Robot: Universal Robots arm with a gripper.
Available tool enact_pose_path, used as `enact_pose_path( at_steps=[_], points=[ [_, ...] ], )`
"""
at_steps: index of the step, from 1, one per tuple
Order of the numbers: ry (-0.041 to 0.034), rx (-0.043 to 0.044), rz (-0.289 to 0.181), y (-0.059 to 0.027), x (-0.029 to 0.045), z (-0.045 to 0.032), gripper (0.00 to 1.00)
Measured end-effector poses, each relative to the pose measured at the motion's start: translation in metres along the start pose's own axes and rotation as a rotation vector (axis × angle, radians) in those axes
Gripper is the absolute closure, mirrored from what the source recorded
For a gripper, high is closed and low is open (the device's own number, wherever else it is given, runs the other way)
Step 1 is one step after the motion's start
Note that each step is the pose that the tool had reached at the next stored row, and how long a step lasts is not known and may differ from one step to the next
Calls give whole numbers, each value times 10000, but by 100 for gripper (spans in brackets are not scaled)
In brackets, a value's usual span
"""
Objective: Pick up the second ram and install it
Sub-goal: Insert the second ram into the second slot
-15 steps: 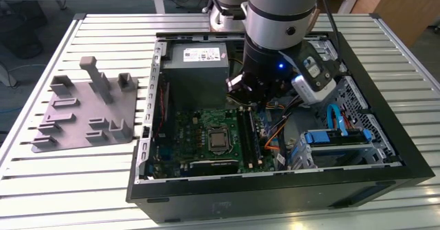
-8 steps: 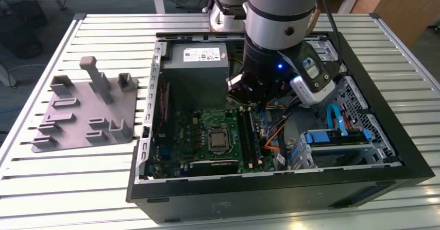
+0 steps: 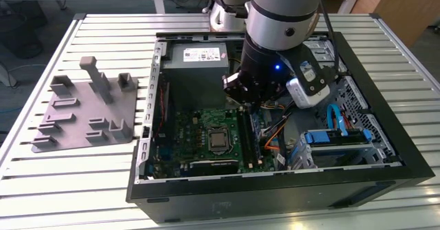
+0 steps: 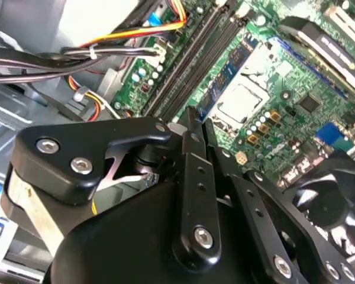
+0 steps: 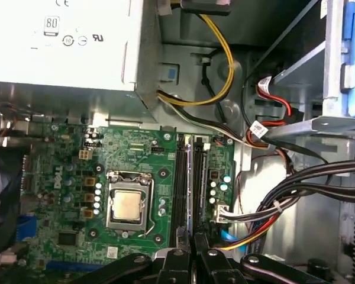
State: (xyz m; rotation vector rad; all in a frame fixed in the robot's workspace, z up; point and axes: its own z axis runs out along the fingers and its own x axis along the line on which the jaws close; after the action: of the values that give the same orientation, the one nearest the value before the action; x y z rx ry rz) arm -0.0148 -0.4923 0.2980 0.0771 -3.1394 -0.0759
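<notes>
In the first wrist view, the gripper point(image 5: 192, 238) hangs low over the green motherboard point(image 5: 65, 177), its 2 black fingers point(image 5: 178, 255) drawn narrow. Between them runs the second ram point(image 5: 189, 183), seen edge-on as a thin pale line standing among the dark memory slots point(image 5: 180, 177) just beside the CPU socket point(image 5: 129, 204). The fingers close on the end of the stick nearest the camera. The grey power supply point(image 5: 65, 47) sits beyond the board. Yellow, red and black cables point(image 5: 225, 65) loop from it past the far side of the slots.

In the second wrist view, the gripper point(image 4: 192, 115) shows as a black linkage with bright screws. Its fingertips meet with hardly a gap at the end of the memory slots point(image 4: 195, 59), which run away from them alongside the CPU socket point(image 4: 242, 103). A black fan point(image 4: 325, 207) lies at the board's edge, and a cable bundle point(image 4: 77, 56) crosses beside the slots.

In the exterior view, the robot arm point(image 3: 282, 18) comes down from the upper middle of the frame into the open computer case point(image 3: 275, 189), which lies on a slatted white table point(image 3: 69, 189). The gripper point(image 3: 240, 93) sits at the centre of the frame, over the upper end of the memory slots point(image 3: 249, 134), which lie to the right of the CPU socket point(image 3: 218, 140). The stick shows as a bluish strip just right of the dark slots here. A grey plastic tray point(image 3: 82, 121) with upright posts lies just beside the case on the exterior view's left. Blue drive latches point(image 3: 337, 137) show in the case's lower right.
</notes>
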Motion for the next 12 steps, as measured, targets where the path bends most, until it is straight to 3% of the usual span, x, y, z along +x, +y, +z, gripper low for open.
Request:
enact_pose_path(
  at_steps=[6, 12],
  points=[
    [-46, -1, 983, -1, 0, 21, 86],
    [-49, -10, 1037, -1, 0, 23, 86]
  ],
)
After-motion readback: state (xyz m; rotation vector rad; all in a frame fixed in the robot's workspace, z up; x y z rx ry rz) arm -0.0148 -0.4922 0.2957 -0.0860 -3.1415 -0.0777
